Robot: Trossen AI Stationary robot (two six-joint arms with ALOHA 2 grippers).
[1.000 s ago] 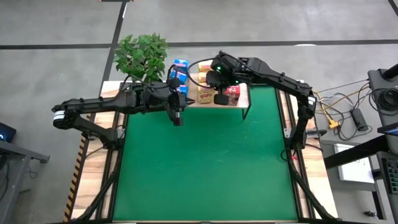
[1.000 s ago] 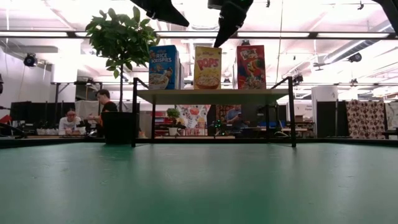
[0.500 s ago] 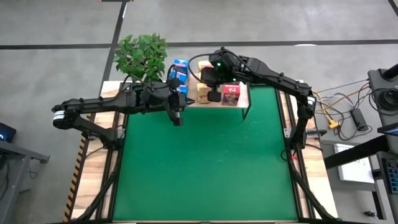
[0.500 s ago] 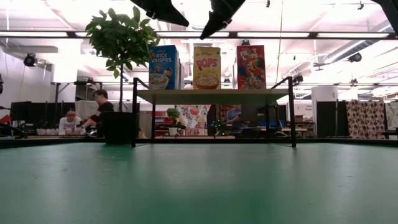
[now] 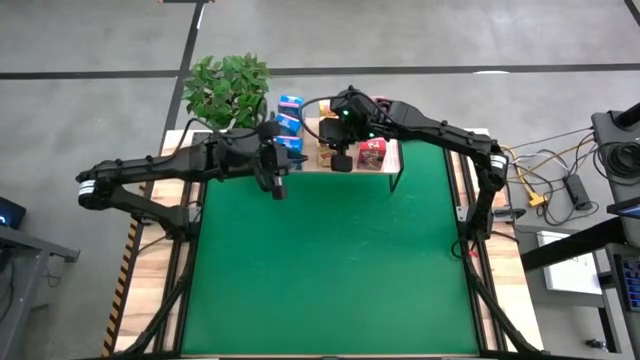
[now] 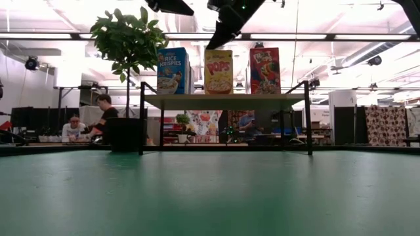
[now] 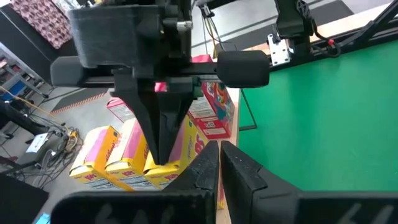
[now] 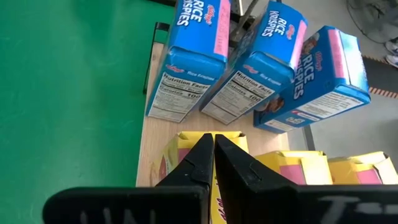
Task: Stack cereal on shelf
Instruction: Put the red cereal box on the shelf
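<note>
Above the shelf (image 5: 390, 160), right pincer (image 5: 340, 160) hovers closed over yellow cereal (image 5: 326, 150) — left pincer (image 5: 277, 185) closed too

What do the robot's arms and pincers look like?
Both arms are black and jointed. The left arm has a white band at its outer end. The right arm shows a small green light. Each pincer, left and right, has two flat, dark, tapering fingers.

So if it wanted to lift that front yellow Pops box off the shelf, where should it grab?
Probably from above, across the thin top edge of the front Corn Pops box: it stands upright on the shelf, with Rice Krispies boxes alongside. The right pincer hovers just over it, shut.
</note>
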